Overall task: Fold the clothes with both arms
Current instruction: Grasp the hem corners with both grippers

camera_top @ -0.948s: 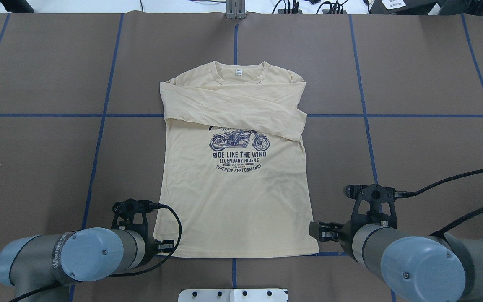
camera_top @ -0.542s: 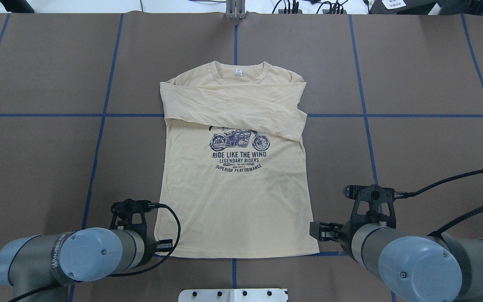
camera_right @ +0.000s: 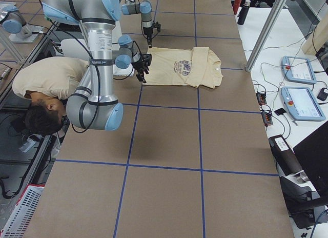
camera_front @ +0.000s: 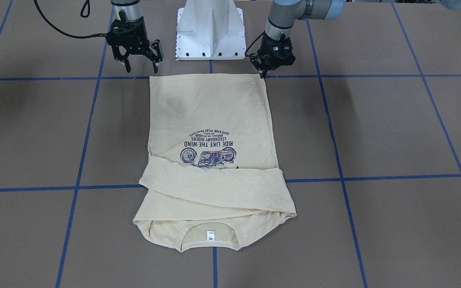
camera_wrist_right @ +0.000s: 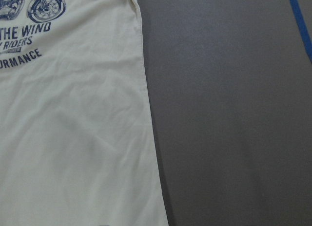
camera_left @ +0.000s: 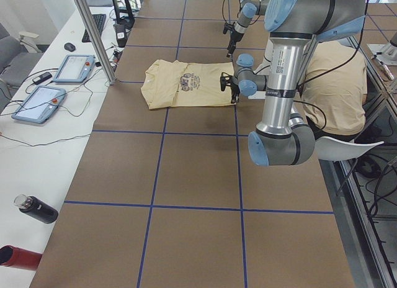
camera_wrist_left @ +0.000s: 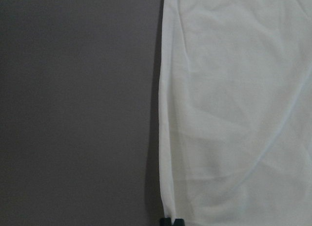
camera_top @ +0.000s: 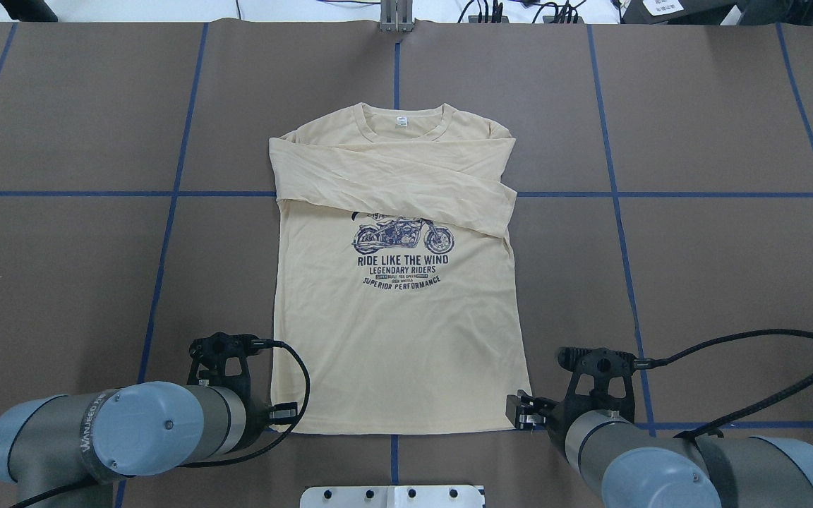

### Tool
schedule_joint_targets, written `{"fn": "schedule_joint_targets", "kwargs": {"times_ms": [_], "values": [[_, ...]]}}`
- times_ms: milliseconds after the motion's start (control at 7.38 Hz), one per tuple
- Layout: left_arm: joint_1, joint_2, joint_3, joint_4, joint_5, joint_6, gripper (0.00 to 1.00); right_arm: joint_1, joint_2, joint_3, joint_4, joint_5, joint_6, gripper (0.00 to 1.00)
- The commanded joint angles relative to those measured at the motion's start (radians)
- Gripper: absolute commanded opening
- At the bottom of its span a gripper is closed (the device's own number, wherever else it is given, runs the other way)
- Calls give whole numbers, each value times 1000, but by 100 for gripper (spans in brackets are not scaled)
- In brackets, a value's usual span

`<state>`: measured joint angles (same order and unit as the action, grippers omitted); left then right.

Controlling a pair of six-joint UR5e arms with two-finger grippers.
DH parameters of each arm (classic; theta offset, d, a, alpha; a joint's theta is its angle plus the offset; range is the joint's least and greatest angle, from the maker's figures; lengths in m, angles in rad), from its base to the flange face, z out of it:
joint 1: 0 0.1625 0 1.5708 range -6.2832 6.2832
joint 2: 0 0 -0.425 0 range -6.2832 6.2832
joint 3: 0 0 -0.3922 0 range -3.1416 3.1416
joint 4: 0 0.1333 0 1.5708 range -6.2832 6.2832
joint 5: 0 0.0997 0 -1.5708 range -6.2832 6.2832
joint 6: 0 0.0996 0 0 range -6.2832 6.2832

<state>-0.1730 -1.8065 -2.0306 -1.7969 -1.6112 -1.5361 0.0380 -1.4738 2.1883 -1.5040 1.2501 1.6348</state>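
Observation:
The cream-yellow long-sleeved T-shirt (camera_top: 399, 339) lies flat, print side up, on the brown table. Both sleeves are folded across the chest, and the collar with its white label (camera_top: 401, 121) points away from me. In the front-facing view the left gripper (camera_front: 262, 74) stands at one hem corner with its fingertips together. The left wrist view shows the tips closed at the shirt's edge (camera_wrist_left: 165, 138). The right gripper (camera_front: 141, 69) is open, fingers spread, just outside the other hem corner (camera_front: 152, 79). The right wrist view shows only the shirt's side edge (camera_wrist_right: 146, 114), with no fingers.
My white pedestal base (camera_front: 210, 36) stands just behind the hem. Blue tape lines (camera_top: 166, 233) grid the table. A person in a cream shirt (camera_right: 46, 79) bends over beside the robot. Tablets (camera_left: 37, 102) and bottles (camera_left: 36, 210) lie on the side bench.
My right arm has moved back toward the base and inward, up to the hem corner. My left arm has shifted slightly inward, and the shirt's lower edge on that side has drawn in a little.

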Motion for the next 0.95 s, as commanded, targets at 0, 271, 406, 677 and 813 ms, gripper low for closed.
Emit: {"fn": "schedule_joint_targets", "kwargs": {"times_ms": [0,271,406,677,813], "values": [[0,0,-17,1,-3,1,0,-55,7,-48,5,-49,49,60],[0,0,-19,1,-3,-1,0,-85,9,-70,5,-75,84,43],[0,1,-20,1,-1,-2,0,-95,9,-90,7,-81,94,39],[-2,3,-20,1,-1,-3,0,-98,24,-99,5,-83,94,38],[-2,3,-20,1,-3,-3,0,-98,30,-108,5,-84,92,38]]}}
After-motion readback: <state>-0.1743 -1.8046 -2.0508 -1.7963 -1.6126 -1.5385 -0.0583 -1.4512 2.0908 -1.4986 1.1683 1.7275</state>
